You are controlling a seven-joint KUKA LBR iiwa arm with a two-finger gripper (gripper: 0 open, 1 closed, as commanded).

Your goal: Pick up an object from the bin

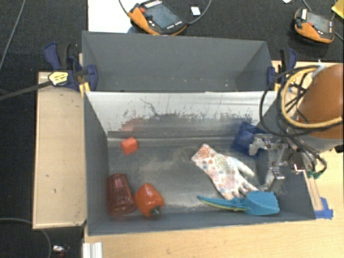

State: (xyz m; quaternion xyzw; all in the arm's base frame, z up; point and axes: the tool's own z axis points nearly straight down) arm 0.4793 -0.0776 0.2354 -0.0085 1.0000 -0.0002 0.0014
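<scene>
Six loose things: they lie spread over the floor of the grey metal bin (177, 63), apart from one another rather than heaped.
Hand (274, 180): low in the bin's right front part, at the end of the arm (301, 144) that comes in from the right under its orange cover (325, 98). Whether it is open or closed cannot be told, and no thing can be seen in its hold.
Nearest thing: a floral glove (221, 171), just left of the hand; whether the two touch cannot be told.
Glove's look: white cloth printed all over with small pink, red and blue-green flowers. It lies flat and limp, with its cuff towards the bin's middle and its finger end splayed towards the right front.
Glove's place: right of centre on the bin floor, between the sloped back wall and the front wall.
Blue scoop (262, 203): bright blue broad head just in front of the hand, near the front wall. Its thin teal handle runs left along the glove's front edge.
Dark blue block (244, 137): at the foot of the back wall, behind the glove and near the arm.
Left side: a small orange-red cube (129, 145) towards the back. At the front, a dark red cup (119, 195) lies on its side, touching an orange-red pepper (148, 199).
</scene>
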